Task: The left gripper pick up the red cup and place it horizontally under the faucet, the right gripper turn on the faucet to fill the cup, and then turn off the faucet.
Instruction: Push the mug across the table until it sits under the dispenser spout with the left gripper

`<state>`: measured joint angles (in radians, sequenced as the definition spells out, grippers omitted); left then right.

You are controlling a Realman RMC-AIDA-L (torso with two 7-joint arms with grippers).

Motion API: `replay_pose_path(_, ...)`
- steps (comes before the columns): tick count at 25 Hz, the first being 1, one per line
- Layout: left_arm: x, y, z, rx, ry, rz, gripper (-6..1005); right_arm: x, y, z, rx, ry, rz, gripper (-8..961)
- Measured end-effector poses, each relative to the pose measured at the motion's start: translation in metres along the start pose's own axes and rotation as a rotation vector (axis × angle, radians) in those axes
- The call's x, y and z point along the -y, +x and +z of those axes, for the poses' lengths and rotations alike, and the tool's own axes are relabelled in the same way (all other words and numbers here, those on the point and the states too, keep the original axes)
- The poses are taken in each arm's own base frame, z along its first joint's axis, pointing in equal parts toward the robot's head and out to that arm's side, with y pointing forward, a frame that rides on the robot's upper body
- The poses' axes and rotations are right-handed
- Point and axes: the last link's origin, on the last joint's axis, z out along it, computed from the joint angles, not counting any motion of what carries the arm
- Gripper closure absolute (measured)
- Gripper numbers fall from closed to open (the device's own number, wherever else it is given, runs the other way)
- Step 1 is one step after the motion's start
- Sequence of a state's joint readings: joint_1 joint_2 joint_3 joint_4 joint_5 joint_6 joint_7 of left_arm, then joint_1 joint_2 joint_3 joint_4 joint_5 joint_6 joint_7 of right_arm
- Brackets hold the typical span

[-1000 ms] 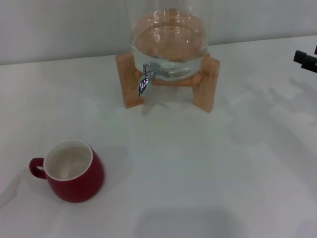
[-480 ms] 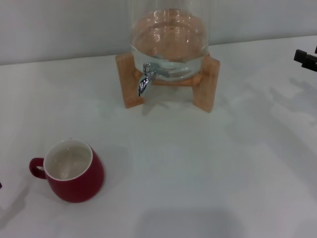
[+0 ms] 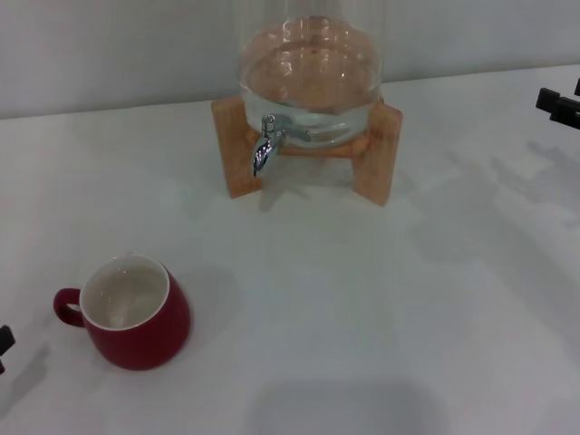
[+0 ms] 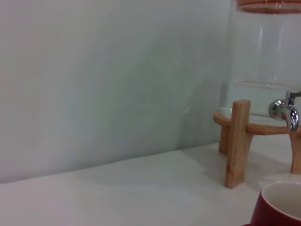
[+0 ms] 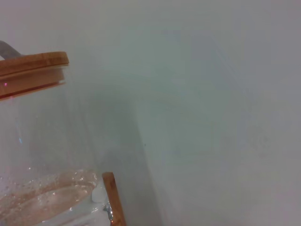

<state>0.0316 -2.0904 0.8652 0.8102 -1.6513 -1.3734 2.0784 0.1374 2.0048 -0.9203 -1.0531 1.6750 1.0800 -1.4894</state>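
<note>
The red cup [image 3: 133, 313] stands upright on the white table [image 3: 362, 299], its white inside facing up and its loop handle turned away from the water dispenser [image 3: 308, 82]. It sits well apart from the dispenser, nearer the robot and off to its left. The faucet [image 3: 265, 147] juts from the front of the dispenser's glass jar, spout pointing down, between the legs of the wooden stand [image 3: 237, 149]; nothing is under it.

The left gripper [image 3: 4, 346] shows only as a small black tip at the edge of the head view, low over the table, just beyond the cup's handle and clear of it. Whether its jaws are open or closed cannot be told; it holds nothing that can be seen. Its wrist camera looks level across the table past the cup's rim [image 4: 282, 202] toward the stand and faucet [image 4: 284, 110].

The right gripper [image 3: 560, 107] is a black piece at the far right edge, raised beside the dispenser and well apart from it; its jaws are open. Its wrist camera sees the jar's wooden lid [image 5: 33, 73].
</note>
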Motion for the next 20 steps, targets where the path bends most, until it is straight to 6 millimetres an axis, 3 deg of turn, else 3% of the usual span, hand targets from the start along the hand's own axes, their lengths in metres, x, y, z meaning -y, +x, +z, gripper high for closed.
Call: replay_pose_path(20,-0.002,-0.013,0.034,0.078,-0.009,0.064,124,0.004,-0.001,-0.001,0.007,0.016,0.004,158)
